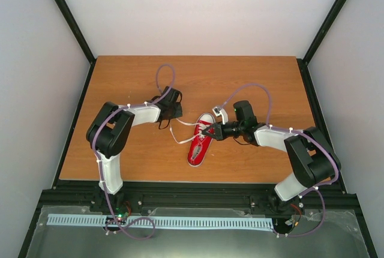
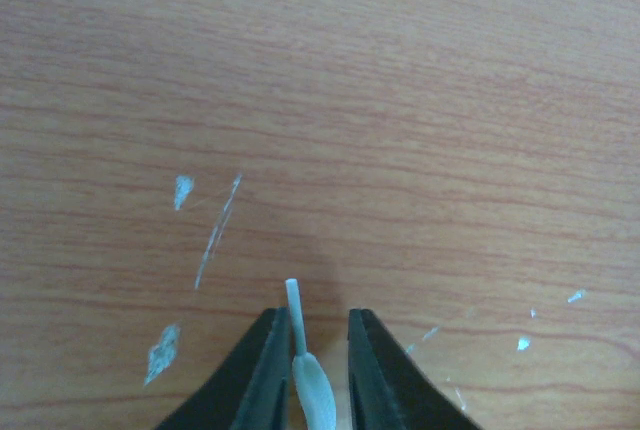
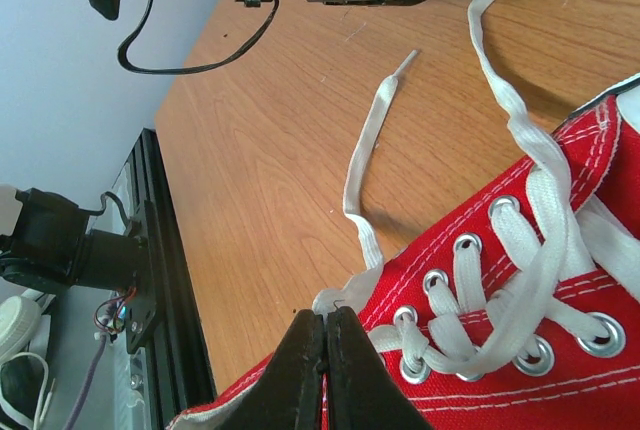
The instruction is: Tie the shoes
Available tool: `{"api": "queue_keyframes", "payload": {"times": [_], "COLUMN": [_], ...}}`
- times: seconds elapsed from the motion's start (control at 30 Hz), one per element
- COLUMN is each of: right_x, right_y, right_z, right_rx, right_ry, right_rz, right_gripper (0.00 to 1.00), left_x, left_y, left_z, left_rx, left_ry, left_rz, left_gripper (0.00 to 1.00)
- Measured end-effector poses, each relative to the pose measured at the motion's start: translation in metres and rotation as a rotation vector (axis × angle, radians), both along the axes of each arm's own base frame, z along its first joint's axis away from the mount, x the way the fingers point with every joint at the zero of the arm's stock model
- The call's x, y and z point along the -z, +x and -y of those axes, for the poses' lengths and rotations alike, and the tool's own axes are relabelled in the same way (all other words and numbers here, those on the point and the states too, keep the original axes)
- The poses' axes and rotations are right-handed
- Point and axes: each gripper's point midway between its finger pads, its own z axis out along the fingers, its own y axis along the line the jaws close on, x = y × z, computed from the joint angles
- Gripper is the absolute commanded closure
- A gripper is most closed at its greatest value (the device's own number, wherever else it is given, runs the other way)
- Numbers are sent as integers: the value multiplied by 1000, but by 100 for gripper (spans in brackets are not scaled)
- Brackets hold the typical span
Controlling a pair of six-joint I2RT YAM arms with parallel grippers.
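Red sneaker: lies mid-table, untied. Left gripper: nearly closed, about to pinch the end of one white lace that runs from the shoe; second lace lies slack on the wood. Right gripper: fingers pressed together at the red canvas edge; whether they pinch anything cannot be told.

The sneaker is red woven canvas with white stitching and shiny metal eyelets. Its laces are flat matt cloth. The table is smooth wood-grain, scuffed white.
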Motion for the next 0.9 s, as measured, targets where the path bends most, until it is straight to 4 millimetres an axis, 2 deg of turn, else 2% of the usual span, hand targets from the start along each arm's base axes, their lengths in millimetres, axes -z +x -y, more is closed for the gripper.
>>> {"api": "queue_keyframes", "payload": {"times": [0.07, 0.23, 0.37, 0.47, 0.5, 0.63, 0.7, 0.77, 0.9], "right_x": [0, 1, -1, -6, -7, -7, -6, -6, -6], "right_y": [0, 1, 3, 6, 7, 10, 12, 14, 18], "right_z": [0, 0, 1, 2, 2, 4, 5, 5, 6], "right_rx": [0, 6, 26, 48, 55, 82, 96, 107, 127], "right_ry": [0, -4, -9, -12, -14, -30, -39, -46, -53], "right_rz": [0, 0, 2, 9, 10, -3, -12, -18, -26], "right_gripper": [97, 97, 97, 97, 97, 97, 97, 97, 97], "left_x": [1, -1, -6, -30, -50, -95, -103, -100, -89], "left_y": [0, -2, -27, -39, -41, -56, -75, -94, -156], "left_z": [-1, -3, -13, -11, -6, 8, 18, 30, 67], "left_rx": [6, 16, 28, 57, 80, 167, 244, 315, 503], "left_ry": [13, 20, 8, -42, -83, -202, -250, -270, -301], "left_rz": [3, 10, -4, 21, 55, 131, 116, 73, -64], "left_gripper": [99, 99, 99, 99, 99, 99, 99, 99, 99]}}
